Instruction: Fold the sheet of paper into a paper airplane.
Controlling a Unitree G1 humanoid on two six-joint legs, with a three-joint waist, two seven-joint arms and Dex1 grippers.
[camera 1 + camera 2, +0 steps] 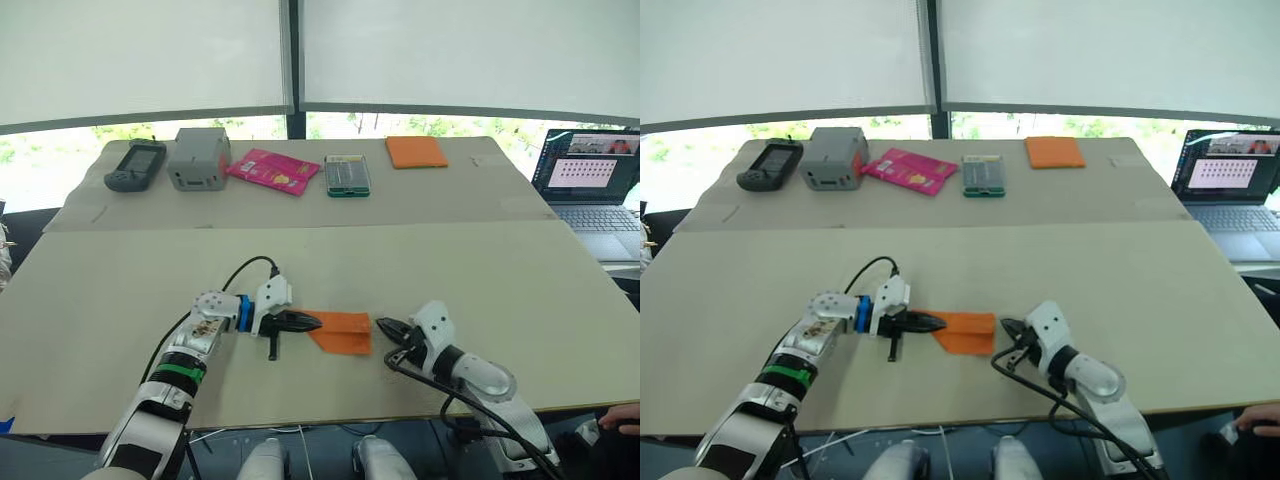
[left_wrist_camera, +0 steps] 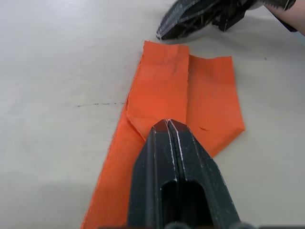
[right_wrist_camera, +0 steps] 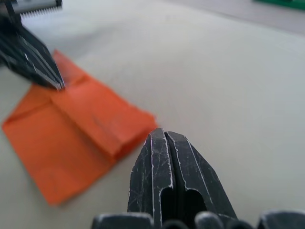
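1. Paper (image 1: pixel 342 332): orange, folded into a short layered wedge, lying flat on the near table (image 1: pixel 120 290), between the two grippers. In the left wrist view a narrower folded flap sits on top of a wider layer, creases visible.
2. Left gripper (image 1: pixel 314 322): fingers pressed together, no gap. Tip rests on the paper's left end, on top of the sheet. Nothing pinched between the fingers.
3. Right gripper (image 1: pixel 382 324): fingers closed together, empty. Tip is just beside the paper's right edge, on the bare table; can't tell if it touches the paper.
4. Far table (image 1: pixel 480 195): row along the back, from robot's left to right: dark handheld device (image 1: pixel 136 165), grey box (image 1: pixel 198 158), pink packet (image 1: pixel 273 170), green-rimmed case (image 1: pixel 347 174), smooth orange rectangle (image 1: pixel 416 151). All well apart from the paper.
5. Laptop (image 1: pixel 590 190): open, screen lit, off the tables at far right.
6. A person's hand (image 1: pixel 620 418) shows at the lower right edge, below the table edge.
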